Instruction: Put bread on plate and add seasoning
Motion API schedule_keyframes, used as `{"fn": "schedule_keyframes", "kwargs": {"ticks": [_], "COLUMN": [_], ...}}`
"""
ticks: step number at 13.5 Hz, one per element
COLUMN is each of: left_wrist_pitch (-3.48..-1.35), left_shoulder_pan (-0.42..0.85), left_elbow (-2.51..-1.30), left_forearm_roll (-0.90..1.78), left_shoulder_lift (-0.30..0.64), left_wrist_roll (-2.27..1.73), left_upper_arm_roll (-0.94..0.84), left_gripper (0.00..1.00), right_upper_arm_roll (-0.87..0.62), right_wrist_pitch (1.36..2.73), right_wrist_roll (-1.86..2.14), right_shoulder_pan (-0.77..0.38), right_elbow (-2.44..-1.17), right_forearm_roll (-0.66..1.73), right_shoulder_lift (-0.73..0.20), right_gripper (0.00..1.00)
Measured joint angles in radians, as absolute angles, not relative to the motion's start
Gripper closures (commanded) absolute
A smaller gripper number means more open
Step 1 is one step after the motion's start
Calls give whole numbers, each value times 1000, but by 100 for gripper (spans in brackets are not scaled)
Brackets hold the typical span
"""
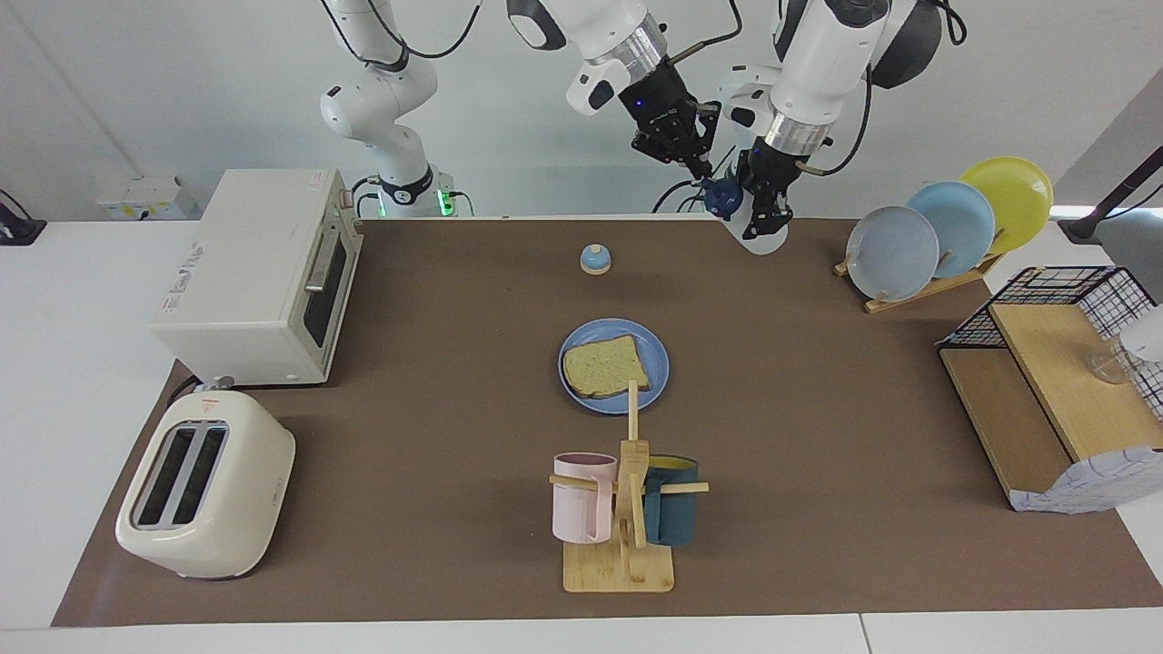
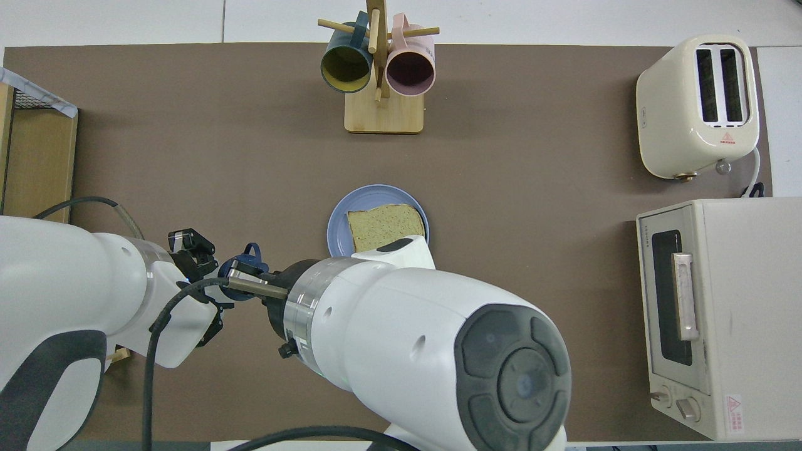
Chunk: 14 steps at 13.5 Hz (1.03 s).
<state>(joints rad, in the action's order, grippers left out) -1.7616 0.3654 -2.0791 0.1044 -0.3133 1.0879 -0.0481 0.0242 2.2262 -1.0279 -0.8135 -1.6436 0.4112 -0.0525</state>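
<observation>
The seasoning bottle [image 1: 752, 218], clamped in the left gripper [image 1: 761, 198] over the table edge, has the closed right gripper [image 1: 704, 171] pinching its cap [image 1: 724, 193], which wants a gentle flip before pouring over the bread [image 1: 605, 366].

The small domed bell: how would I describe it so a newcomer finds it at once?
Start from the round medium-blue plate carrying the tan bread slice at mid-table. Go toward the robots across bare brown mat to the small blue-domed bell on a wooden base, standing alone. Unlike the navy-capped white seasoning bottle held aloft nearby, it rests on the mat, squat and rounded.
</observation>
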Motion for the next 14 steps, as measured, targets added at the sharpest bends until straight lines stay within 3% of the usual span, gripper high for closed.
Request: {"fn": "schedule_keyframes", "kwargs": {"ticks": [2, 4, 5, 10, 12, 14], "left_wrist_pitch": [-1762, -1762, -1762, -1762, -1762, -1762], "left_shoulder_pan": [365, 365, 365, 365, 366, 366], "left_elbow": [-2079, -2079, -2079, -2080, -2080, -2080], "left_forearm_roll": [104, 104, 104, 104, 104, 104], "left_shoulder_lift": [-313, -313, -313, -313, -313, -313], "left_wrist_roll": [1088, 1088, 1088, 1088, 1088, 1088], "left_upper_arm_roll": [-48, -48, -48, -48, -48, -48], "left_gripper": [100, 100, 100, 100, 100, 100], "right_upper_arm_roll": [26, 29, 31, 31, 30, 30], "right_wrist_pitch": [2226, 2235, 2246, 2300, 2302, 2302], "right_wrist_roll": [-1031, -1037, -1037, -1037, -1037, -1037], "right_shoulder_pan": [-811, -805, -805, -806, -808, -808], "right_elbow": [-1644, -1643, -1644, -1650, -1651, -1651], "right_forearm_roll": [411, 411, 411, 411, 411, 410], "right_shoulder_lift": [-52, -53, -53, -61, -75, -81], "right_gripper": [100, 59, 57, 61, 71, 88]}}
